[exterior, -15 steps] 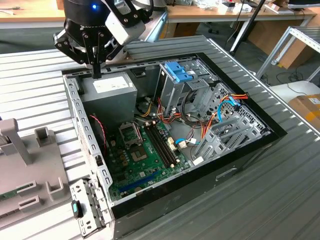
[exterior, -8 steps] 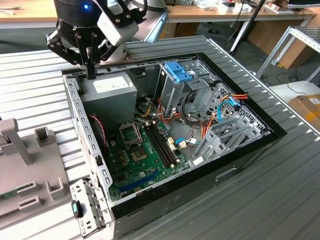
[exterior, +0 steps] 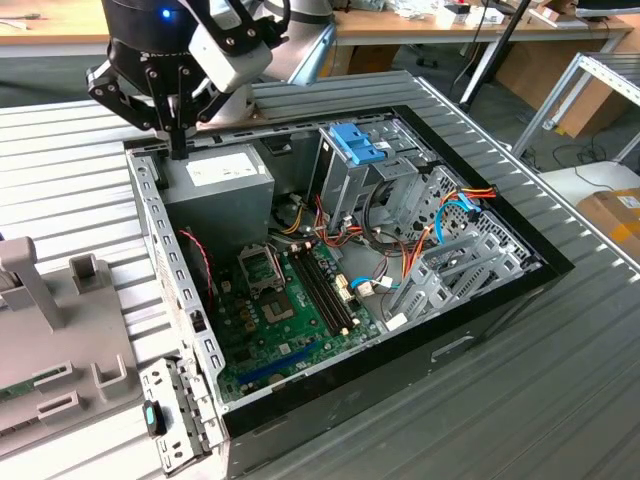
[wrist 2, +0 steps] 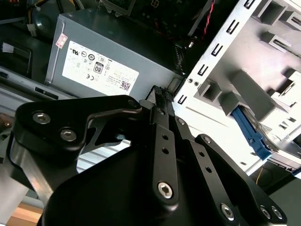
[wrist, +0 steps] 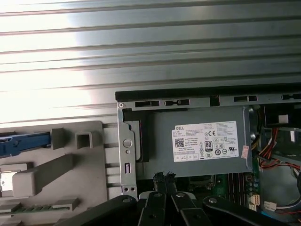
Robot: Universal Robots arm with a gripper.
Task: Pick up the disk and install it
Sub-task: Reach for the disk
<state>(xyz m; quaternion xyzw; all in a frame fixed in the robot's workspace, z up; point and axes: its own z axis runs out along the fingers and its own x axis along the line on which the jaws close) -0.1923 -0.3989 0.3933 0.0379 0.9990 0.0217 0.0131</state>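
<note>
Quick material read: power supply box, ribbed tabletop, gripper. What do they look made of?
Power supply box: sheet metal by the look, matte grey, with folded edges. Tabletop: probably aluminium, bare and bright; its ribs throw strong glare. Gripper: black satin links joined by steel-looking screws; likely anodised metal, though hard plastic can't be excluded.

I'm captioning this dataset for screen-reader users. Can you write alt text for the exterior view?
A black gripper hangs shut over a corner of an open computer case, above its grey power supply box. The case lies on a ribbed metal table, its green motherboard and a blue latch exposed; a grey fixture sits at the exterior view's left.
</note>
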